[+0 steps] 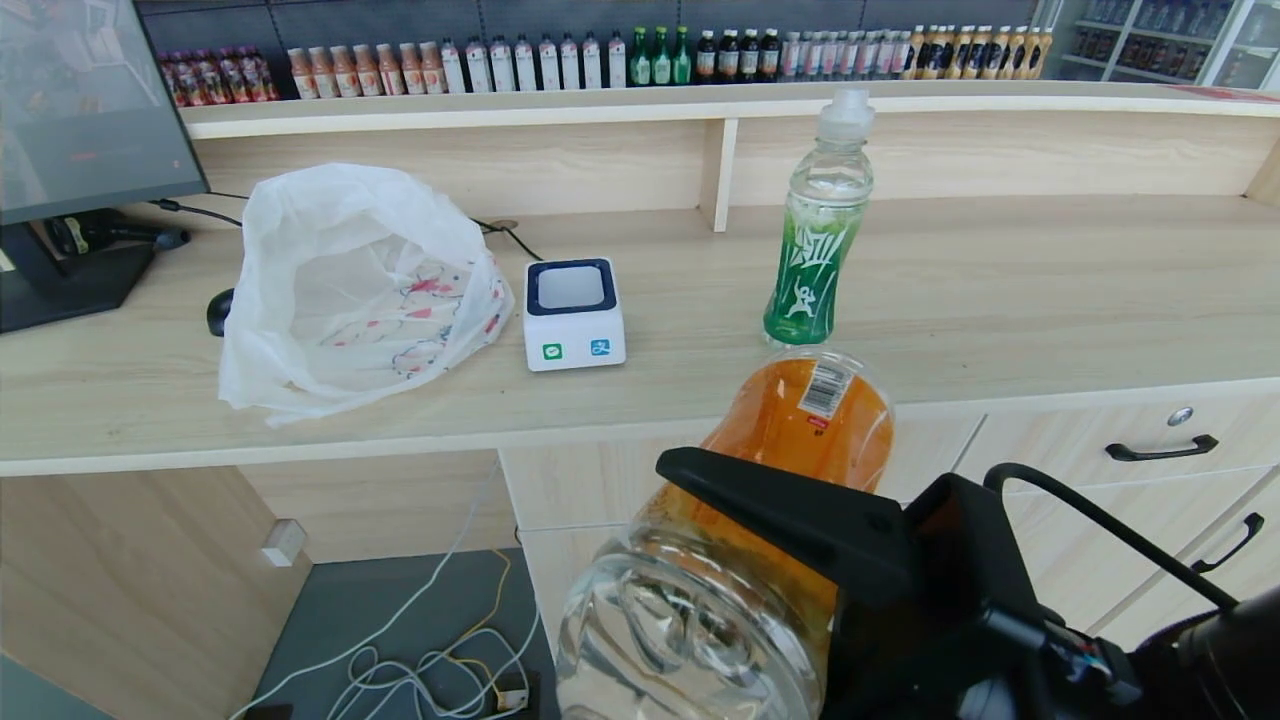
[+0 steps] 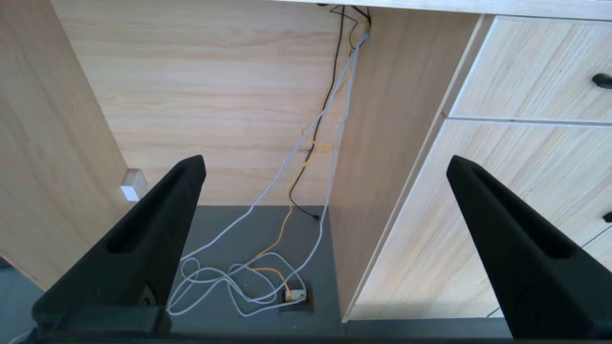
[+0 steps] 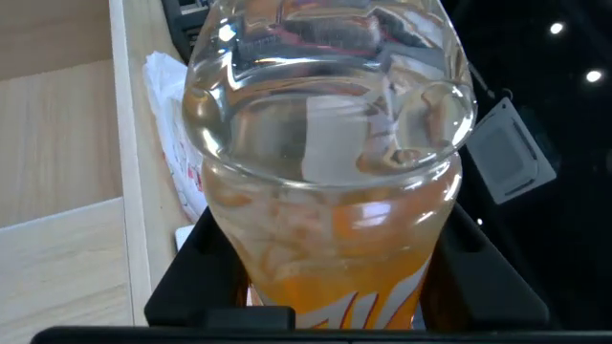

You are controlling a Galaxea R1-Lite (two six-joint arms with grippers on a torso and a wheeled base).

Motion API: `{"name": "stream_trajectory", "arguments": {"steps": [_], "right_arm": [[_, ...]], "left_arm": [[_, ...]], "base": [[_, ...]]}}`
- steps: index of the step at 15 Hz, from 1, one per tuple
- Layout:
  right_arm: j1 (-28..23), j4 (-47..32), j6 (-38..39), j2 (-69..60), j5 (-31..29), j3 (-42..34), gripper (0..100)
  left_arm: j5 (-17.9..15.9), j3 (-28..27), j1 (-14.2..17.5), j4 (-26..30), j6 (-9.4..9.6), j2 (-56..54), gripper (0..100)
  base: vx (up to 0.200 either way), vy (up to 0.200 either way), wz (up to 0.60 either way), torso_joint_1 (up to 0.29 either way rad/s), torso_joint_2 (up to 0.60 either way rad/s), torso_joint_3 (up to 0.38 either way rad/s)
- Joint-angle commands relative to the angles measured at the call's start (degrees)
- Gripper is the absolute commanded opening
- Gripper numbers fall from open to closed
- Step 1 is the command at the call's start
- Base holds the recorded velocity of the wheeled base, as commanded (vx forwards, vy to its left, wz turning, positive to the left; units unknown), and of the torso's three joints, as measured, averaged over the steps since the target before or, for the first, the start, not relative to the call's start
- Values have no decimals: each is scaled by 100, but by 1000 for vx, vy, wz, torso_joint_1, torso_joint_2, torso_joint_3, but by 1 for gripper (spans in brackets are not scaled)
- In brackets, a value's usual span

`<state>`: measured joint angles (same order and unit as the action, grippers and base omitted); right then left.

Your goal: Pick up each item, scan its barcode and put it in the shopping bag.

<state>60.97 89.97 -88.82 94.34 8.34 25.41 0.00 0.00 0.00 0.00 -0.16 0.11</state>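
Counter [image 1: 1000, 300]: bag [image 1: 350, 290], scanner [image 1: 573, 315] | right end effector [image 3: 330, 277] grasping orange bottle [image 1: 790, 430], barcode [image 1: 826, 388] up | left end effector [image 2: 325, 167] released

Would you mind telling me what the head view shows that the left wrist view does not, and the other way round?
Head view: the shopping bag, the scanner and the green bottle on the counter, plus the right gripper shut on the orange bottle. Left wrist view: the left gripper, fingers wide apart and empty. Both: the loose cables on the floor under the counter and the drawer fronts.
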Motion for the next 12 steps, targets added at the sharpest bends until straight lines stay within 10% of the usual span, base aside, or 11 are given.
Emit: {"name": "stream_trajectory", "arguments": {"steps": [1, 12], "right_arm": [[3, 3, -21, -12, 1, 8, 0], [3, 3, -21, -21, 1, 0, 0]], "left_arm": [[9, 0, 0, 0, -2, -2, 100], [9, 0, 0, 0, -2, 7, 100]], "base": [[0, 0, 0, 0, 0, 0], [0, 0, 0, 0, 0, 0]]}}
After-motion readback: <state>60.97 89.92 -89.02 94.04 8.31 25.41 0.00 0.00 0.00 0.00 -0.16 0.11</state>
